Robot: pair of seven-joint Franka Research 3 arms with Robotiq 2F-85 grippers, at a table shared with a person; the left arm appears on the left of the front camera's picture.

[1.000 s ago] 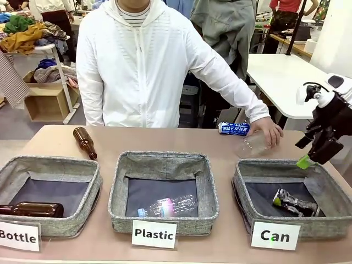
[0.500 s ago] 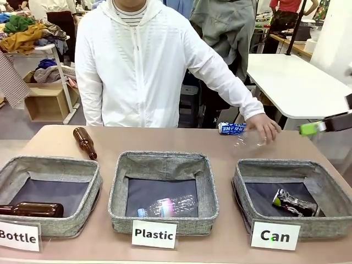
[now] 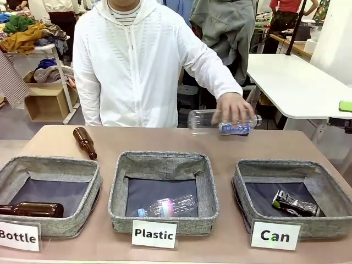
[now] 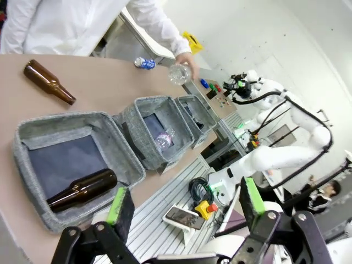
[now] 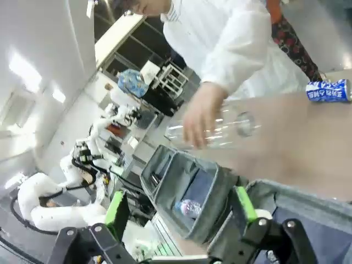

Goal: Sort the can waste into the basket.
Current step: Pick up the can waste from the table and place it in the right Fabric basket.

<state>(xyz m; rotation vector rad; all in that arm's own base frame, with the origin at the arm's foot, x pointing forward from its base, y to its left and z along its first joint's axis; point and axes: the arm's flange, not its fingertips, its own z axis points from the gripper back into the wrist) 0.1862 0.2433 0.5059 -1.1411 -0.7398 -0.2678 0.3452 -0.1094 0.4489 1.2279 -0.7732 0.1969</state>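
**Front view: one can in, one to go**

The crushed can [image 3: 296,203] lies in the basket [image 3: 324,225] at the near right corner of the counter [image 3: 225,147]. The blue-and-white can [image 3: 232,130] lies at the far edge, partly behind a clear bottle [image 3: 206,118] held in a person's hand [image 3: 234,109]. The left gripper [image 4: 185,198] and right gripper [image 5: 180,208] are both spread and empty. The likely next move is for the right gripper to reach that can once the hand clears.

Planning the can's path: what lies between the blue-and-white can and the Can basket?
Only bare table, seen in the front view, between blue-and-white can and Can basket.
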